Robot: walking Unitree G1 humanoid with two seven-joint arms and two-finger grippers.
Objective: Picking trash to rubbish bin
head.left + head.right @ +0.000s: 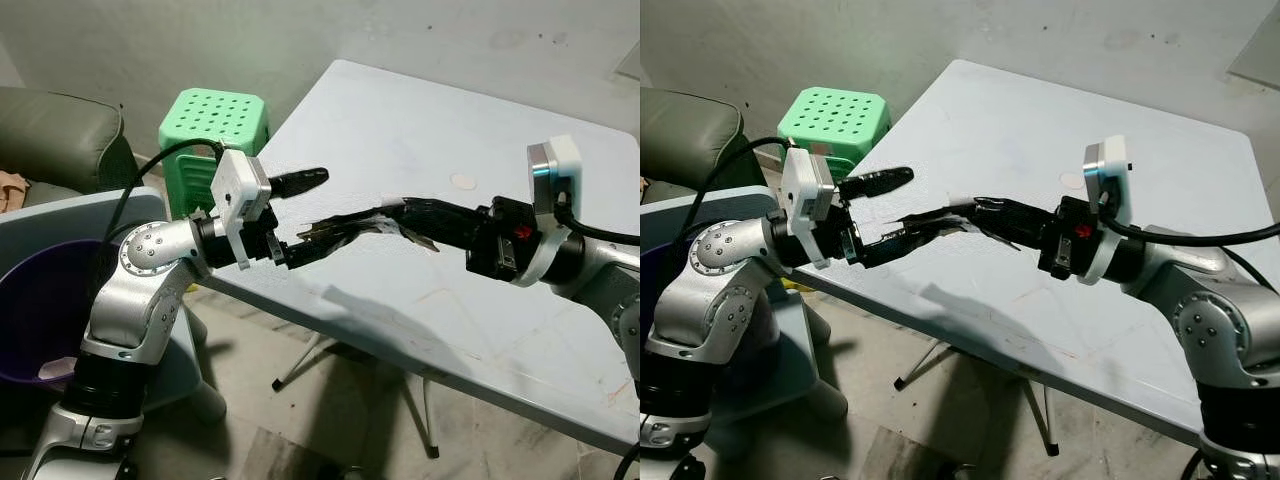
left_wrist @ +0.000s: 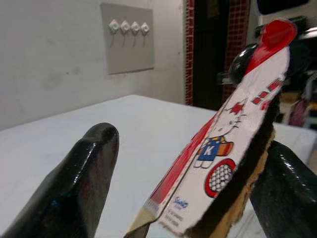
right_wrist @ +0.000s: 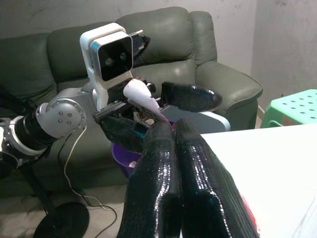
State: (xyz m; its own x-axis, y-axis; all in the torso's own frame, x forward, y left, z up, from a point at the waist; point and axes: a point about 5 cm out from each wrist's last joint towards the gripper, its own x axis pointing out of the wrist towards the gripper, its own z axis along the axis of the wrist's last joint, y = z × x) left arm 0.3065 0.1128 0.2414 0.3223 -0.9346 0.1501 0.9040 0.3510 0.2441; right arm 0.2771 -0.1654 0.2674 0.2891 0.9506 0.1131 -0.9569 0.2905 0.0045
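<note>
So we've got both arms meeting over the near-left corner of the pale blue counter [image 1: 420,150]. Our right gripper [image 1: 985,212] has its jaws pressed tight together on one end of a torn snack wrapper [image 2: 218,148], the printed kind with a little cartoon cat and red trim. Our left gripper [image 1: 300,215] sits at the wrapper's other end with jaws spread wide, one finger [image 1: 300,181] on each side of the wrapper. The wrapper hangs in the air between the two grippers, well above the counter. The purple rubbish bin [image 1: 30,320] is down by our left side, next to a green stool [image 1: 213,125] and a grey-green sofa [image 3: 163,44].
</note>
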